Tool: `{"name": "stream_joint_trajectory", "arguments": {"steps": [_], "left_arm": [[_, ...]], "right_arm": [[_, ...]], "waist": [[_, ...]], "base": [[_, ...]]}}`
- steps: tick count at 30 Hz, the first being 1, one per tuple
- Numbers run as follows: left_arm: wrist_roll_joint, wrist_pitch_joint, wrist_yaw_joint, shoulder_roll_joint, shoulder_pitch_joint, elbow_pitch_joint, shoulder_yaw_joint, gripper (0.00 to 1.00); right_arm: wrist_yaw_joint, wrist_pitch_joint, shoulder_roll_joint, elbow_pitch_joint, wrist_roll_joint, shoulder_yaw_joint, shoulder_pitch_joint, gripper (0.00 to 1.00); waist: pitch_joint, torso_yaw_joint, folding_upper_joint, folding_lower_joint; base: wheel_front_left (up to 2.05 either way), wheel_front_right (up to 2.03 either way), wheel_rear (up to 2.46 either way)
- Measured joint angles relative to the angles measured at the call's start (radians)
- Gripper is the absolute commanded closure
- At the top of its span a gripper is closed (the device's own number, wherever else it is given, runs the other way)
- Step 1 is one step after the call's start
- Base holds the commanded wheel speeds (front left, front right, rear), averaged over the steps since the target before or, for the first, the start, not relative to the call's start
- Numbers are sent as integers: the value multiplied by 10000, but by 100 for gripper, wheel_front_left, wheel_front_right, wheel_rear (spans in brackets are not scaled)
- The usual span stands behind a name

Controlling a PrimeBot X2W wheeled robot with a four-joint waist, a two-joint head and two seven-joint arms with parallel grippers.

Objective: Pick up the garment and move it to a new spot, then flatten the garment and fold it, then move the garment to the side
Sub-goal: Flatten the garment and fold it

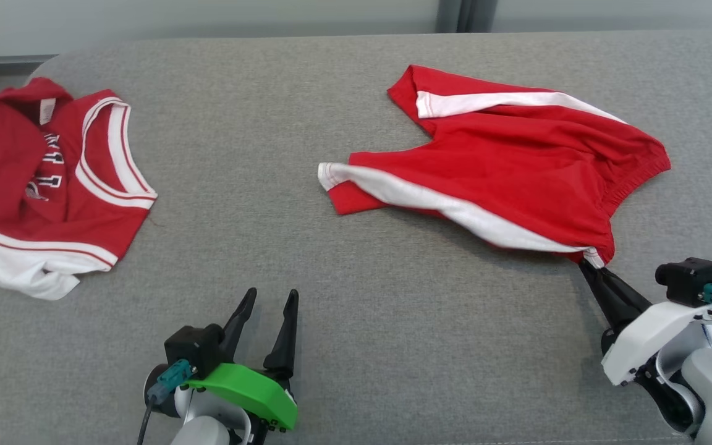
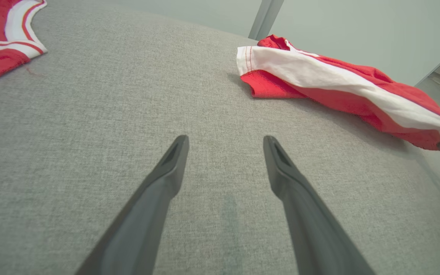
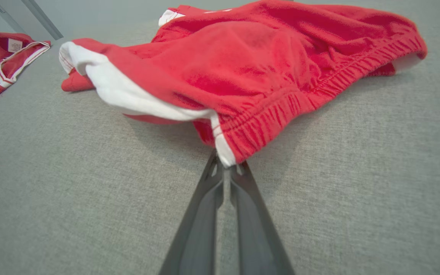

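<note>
Two red-and-white garments lie on the grey surface (image 1: 257,123): shorts (image 1: 517,167) at the right, a jersey (image 1: 53,185) well apart at the left. The right pincer (image 1: 586,264) is clamped on the shorts' waistband corner. The left pincer (image 1: 272,292) is spread apart, holding nothing.

surface: grey fabric surface (image 1: 356,309) | right: red shorts (image 1: 517,179) | left: crumpled red jersey (image 1: 53,185)

This looks like a robotics lab or test room, not a home. A broad counter (image 1: 356,321) is covered in plain grey woven fabric, with bare pale wall panels (image 1: 207,18) behind, a grey upright post (image 1: 460,15) at 1 o'clock, and exposed cabling on the green-shelled left claw (image 1: 272,292) at 7 o'clock.
</note>
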Motion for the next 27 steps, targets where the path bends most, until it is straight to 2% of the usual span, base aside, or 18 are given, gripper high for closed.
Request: {"name": "stream_joint_trajectory", "arguments": {"steps": [4,7,8,9,13,18,22,27], "left_arm": [[12,-2,0,-4,-12,86,-77,0],[8,-2,0,-2,-29,146,-90,0],[10,-2,0,-2,-44,163,-121,0],[12,-2,0,-4,-55,196,-140,0],[86,0,0,-4,-111,359,-35,0],[-65,-2,0,-2,-425,617,-224,0],[-560,-2,0,-4,-708,894,-627,0],[-1158,-2,0,-6,-1094,1682,-1197,0]], "right_arm": [[0,382,-1095,-543,1233,878,126,100],[-2,637,-1649,-491,1812,1409,321,100],[0,621,-1751,-364,1868,1505,335,56],[0,523,-1831,-209,1822,1574,326,0],[-2,182,-1768,562,1749,1521,141,0],[0,29,-1555,1306,1087,1198,-43,0],[0,-8,-1195,1206,211,-188,-131,0],[0,-6,-316,472,-1484,-2056,284,0]], "waist": [[-179,-591,0,0],[-309,-950,0,0],[-349,-1046,0,0],[-389,-1132,0,0],[-505,-1378,0,0],[-486,-1626,0,0],[-416,-1844,0,0],[-310,-2148,0,0]], "base": [[0,0,0],[0,0,0],[0,0,0],[0,0,0],[0,0,0],[0,0,0],[0,0,0],[0,0,0]]}}
